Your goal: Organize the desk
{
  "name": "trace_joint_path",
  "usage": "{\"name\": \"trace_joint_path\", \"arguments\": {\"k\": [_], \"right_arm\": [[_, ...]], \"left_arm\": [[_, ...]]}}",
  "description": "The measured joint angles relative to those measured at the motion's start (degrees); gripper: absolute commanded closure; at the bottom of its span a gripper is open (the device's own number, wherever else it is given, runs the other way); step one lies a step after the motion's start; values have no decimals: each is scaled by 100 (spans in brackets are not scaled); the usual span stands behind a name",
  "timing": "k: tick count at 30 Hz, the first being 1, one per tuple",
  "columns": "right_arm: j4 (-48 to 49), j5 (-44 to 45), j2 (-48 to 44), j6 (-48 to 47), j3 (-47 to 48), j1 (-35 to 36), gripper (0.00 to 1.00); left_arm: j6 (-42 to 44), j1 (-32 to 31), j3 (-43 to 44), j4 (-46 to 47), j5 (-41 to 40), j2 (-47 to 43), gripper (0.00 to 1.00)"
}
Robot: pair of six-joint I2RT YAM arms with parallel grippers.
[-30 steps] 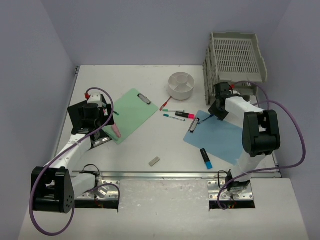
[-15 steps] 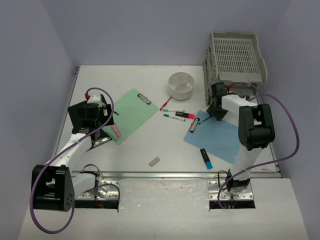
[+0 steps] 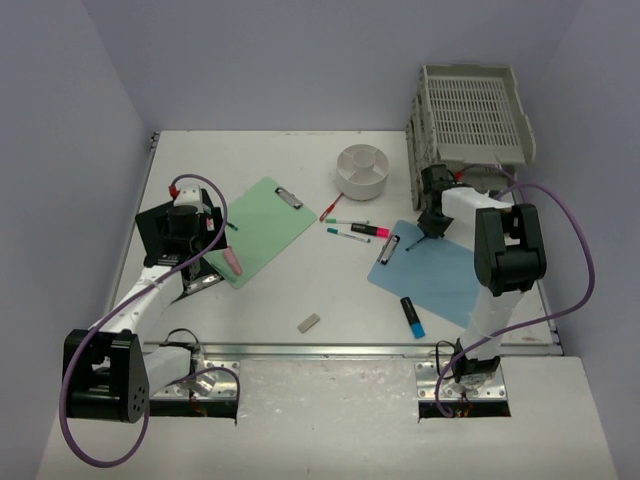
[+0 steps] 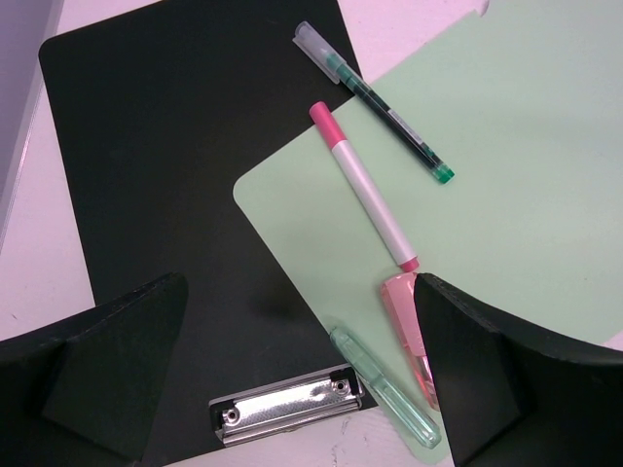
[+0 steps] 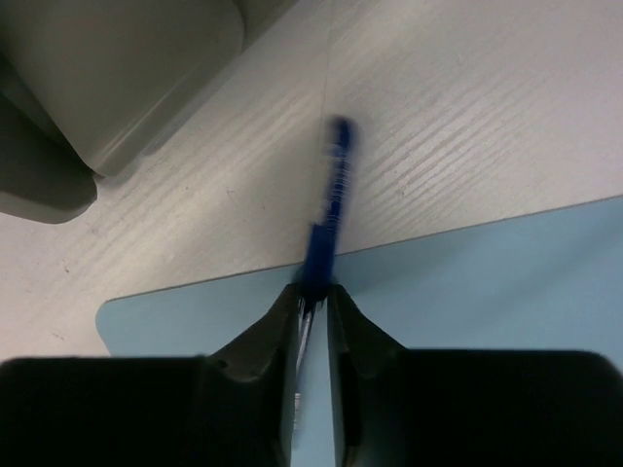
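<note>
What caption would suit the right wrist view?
Right gripper pinches a blue pen at the edge of the blue clipboard.

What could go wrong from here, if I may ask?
The slim blue pen is pinched near its middle by the right fingers and looks blurred, so it may pivot or slip out. Its free tip sits close to the grey slotted plastic paper trays and could snag on them.

On the white desk [image 3: 300, 290] are laid a green clipboard [image 3: 262, 228] at left, a blue clipboard [image 3: 440, 275] at right, a round dish [image 3: 361, 170] and grey trays [image 3: 470, 115] far, and an eraser [image 3: 309, 322] near.
</note>
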Motion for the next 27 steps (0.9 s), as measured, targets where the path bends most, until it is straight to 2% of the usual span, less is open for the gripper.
{"name": "trace_joint_path", "arguments": {"k": [2, 9, 16, 20, 23, 27], "right_arm": [[-7, -22, -5, -22, 0, 0, 100], [-310, -413, -307, -113, -240, -2, 100], [-363, -1055, -2040, -823, -1041, 0, 100], [433, -1443, -3191, -1746, -1475, 0, 100], [1488, -1865, -3919, -2576, -2017, 42, 100], [2548, -2448, -4263, -3394, -2394, 211, 100]], "left_arm": [[1, 1, 0, 0, -15, 3, 0], [2, 1, 2, 0, -69, 17, 0], [27, 2, 112, -71, -50, 96, 0], [77, 0, 178, -127, 48, 163, 0], [271, 1, 200, -192, 371, 163, 0], [492, 2, 201, -294, 962, 36, 0]]}}
